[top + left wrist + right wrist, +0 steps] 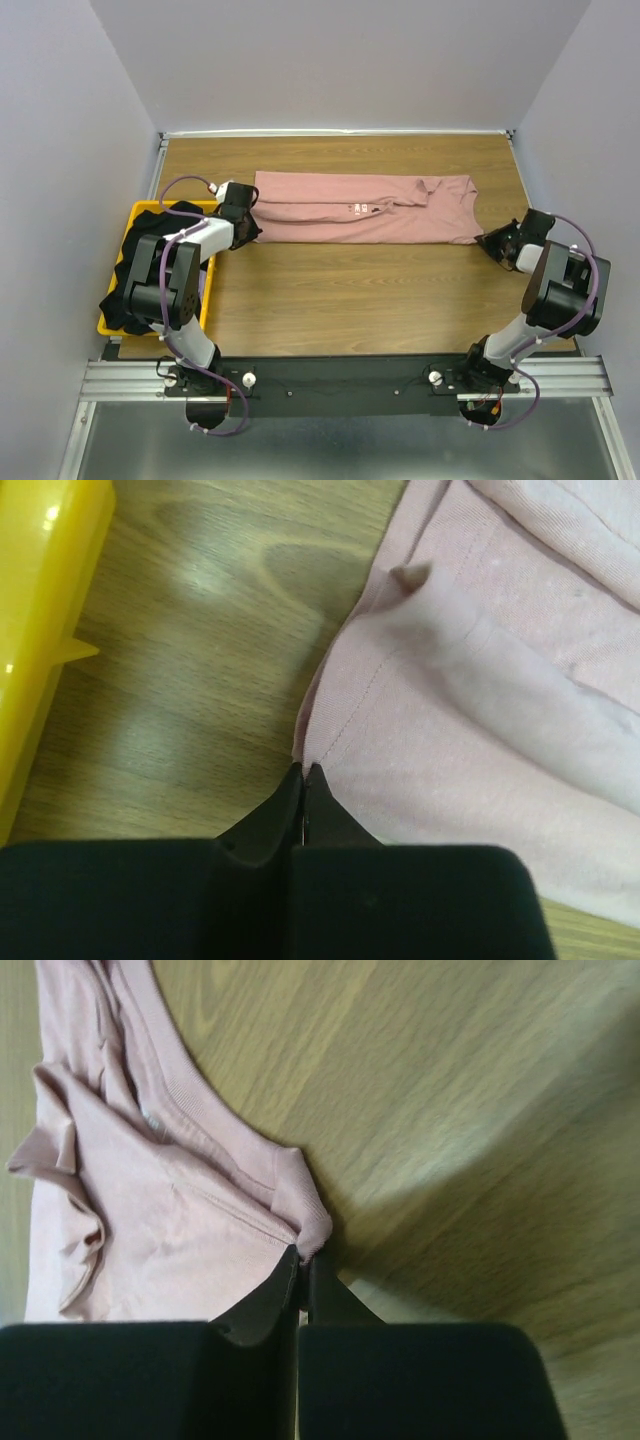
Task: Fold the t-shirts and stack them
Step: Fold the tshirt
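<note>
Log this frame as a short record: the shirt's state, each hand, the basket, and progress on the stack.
shirt: pink t-shirt, folded into a long band, flat on the table
left hand: shut on the shirt's left hem corner
right hand: shut on a fold at the shirt's right end
basket: yellow basket at the table's left edge, holding black cloth
stack: no folded stack in view
</note>
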`<state>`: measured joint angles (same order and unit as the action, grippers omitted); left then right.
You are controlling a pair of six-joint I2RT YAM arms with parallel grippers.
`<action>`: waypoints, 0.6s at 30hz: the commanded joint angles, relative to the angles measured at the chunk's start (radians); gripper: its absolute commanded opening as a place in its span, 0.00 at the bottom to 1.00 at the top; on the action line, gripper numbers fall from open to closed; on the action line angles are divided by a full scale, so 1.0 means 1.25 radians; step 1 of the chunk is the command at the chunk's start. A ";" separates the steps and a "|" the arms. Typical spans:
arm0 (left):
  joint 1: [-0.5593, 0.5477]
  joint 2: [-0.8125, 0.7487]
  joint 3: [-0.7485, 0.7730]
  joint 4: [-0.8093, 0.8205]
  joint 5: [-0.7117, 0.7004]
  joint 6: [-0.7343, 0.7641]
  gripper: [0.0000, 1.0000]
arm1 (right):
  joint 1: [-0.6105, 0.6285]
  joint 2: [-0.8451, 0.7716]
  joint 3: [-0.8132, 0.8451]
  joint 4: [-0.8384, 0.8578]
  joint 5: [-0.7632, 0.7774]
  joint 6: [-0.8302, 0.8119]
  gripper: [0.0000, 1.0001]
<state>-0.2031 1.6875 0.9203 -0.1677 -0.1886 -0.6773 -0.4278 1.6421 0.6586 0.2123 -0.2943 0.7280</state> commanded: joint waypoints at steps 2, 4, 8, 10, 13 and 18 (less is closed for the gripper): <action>0.015 0.010 0.020 -0.057 -0.071 0.017 0.00 | -0.027 -0.012 0.018 -0.057 0.099 -0.052 0.06; 0.019 0.010 0.018 -0.071 -0.072 0.019 0.00 | -0.033 -0.016 0.018 -0.064 0.109 -0.052 0.06; 0.018 -0.015 -0.010 -0.087 -0.060 0.019 0.00 | -0.038 -0.035 0.011 -0.101 0.154 -0.060 0.06; 0.018 -0.053 -0.051 -0.084 -0.053 0.014 0.00 | -0.038 -0.050 -0.004 -0.121 0.179 -0.063 0.08; 0.018 -0.099 -0.102 -0.078 -0.049 0.006 0.01 | -0.038 -0.085 -0.026 -0.145 0.203 -0.071 0.13; 0.016 -0.180 -0.159 -0.062 -0.014 -0.012 0.23 | -0.037 -0.150 -0.026 -0.209 0.183 -0.084 0.33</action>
<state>-0.1959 1.5311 0.7670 -0.2184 -0.1928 -0.6838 -0.4496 1.5208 0.6338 0.0380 -0.1398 0.6533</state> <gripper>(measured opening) 0.172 0.248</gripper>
